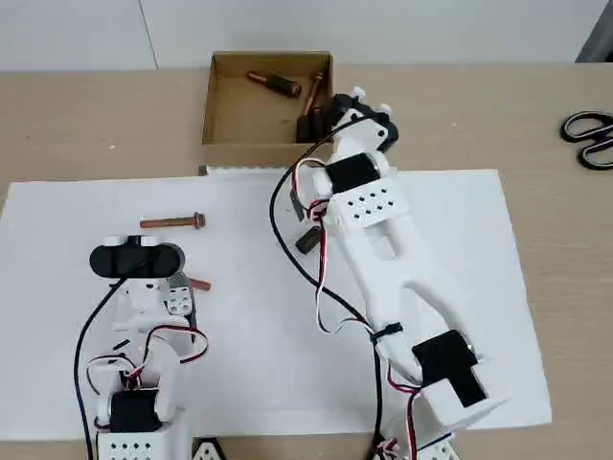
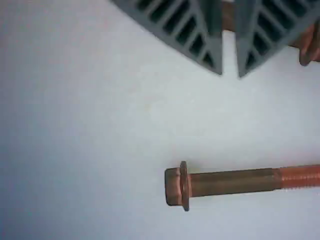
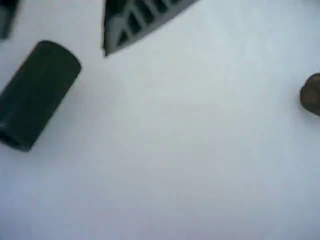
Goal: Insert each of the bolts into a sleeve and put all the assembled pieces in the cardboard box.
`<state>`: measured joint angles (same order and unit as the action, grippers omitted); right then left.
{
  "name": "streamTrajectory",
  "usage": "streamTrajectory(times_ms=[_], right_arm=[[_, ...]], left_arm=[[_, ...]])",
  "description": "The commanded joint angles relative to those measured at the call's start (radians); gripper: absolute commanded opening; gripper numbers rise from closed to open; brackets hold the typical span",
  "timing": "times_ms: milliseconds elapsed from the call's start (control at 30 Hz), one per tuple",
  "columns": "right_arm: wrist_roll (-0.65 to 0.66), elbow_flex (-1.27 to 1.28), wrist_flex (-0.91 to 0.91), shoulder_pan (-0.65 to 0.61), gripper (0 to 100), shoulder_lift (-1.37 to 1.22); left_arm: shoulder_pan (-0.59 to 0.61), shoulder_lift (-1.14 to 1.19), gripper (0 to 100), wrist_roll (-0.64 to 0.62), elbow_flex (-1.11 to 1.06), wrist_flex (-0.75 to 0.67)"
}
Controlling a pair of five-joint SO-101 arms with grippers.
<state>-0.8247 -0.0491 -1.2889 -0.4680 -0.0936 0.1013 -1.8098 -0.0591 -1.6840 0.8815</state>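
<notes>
Paper holds a loose bolt near its left edge. Left wrist view shows the left gripper almost closed over a second bolt. Right gripper, by the cardboard box: cannot tell.

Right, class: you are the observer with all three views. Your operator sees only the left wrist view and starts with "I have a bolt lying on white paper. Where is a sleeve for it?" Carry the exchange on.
Observer: A black sleeve lies on its side on the white paper; the right wrist view shows it.
Operator: And where do the finished pieces go?
Observer: The cardboard box stands just past the paper's far edge, in the high view.
Operator: Is anything in it yet?
Observer: Yes, what look like two bolt-and-sleeve pieces lie inside it.
</notes>
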Motion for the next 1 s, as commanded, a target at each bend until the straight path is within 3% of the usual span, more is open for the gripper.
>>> streamTrajectory(times_ms=[0, 233, 967], right_arm=[[-0.011, -0.006, 0.028, -0.008, 25.4, 0.004], [-0.012, -0.008, 0.088, -0.008, 15.0, -0.018], [-0.061, -0.121, 0.027, -0.041, 14.7, -0.205]], left_arm=[[0.006, -0.006, 1, -0.003, 0.004, 0.003], [0.006, -0.006, 1, -0.003, 0.004, 0.003], [0.006, -0.006, 1, -0.003, 0.004, 0.005]])
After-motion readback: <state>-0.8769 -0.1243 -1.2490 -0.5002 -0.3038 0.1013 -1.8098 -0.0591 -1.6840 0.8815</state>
